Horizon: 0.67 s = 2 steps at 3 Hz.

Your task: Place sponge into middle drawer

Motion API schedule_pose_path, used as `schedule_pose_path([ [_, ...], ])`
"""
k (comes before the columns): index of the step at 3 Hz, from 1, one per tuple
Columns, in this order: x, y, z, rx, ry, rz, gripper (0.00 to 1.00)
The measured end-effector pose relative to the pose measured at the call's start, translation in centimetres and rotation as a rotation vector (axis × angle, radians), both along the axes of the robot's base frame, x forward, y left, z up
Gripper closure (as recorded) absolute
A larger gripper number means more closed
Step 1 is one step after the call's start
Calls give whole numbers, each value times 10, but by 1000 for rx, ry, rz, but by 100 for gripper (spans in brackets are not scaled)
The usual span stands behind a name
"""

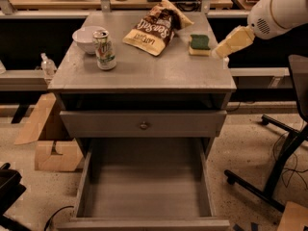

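Observation:
The sponge (pixel 199 44), dark green on a yellow base, lies flat on the grey cabinet top (pixel 144 71) near its back right corner. My gripper (pixel 222 49), pale yellow on a white arm, hovers just right of the sponge at the cabinet's right edge, apart from it. The middle drawer (pixel 144 189) is pulled wide open at the bottom front. Its grey floor is bare.
A brown snack bag (pixel 155 28), a drink can (pixel 105 49) and a white bowl (pixel 83 38) stand on the cabinet top. A shut drawer front with a round knob (pixel 143 125) is above the open drawer. Cardboard boxes (pixel 53 150) lie left, a chair base (pixel 281 170) right.

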State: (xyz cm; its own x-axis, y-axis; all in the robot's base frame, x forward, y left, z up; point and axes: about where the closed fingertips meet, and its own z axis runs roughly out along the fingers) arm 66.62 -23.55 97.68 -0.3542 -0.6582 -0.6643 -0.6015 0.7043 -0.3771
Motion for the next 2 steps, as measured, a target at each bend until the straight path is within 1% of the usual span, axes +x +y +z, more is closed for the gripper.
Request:
schedule_pose_path([
  [1,0,0,0,0,0,0,0],
  [2,21,6,-15,30,8,-27,0],
])
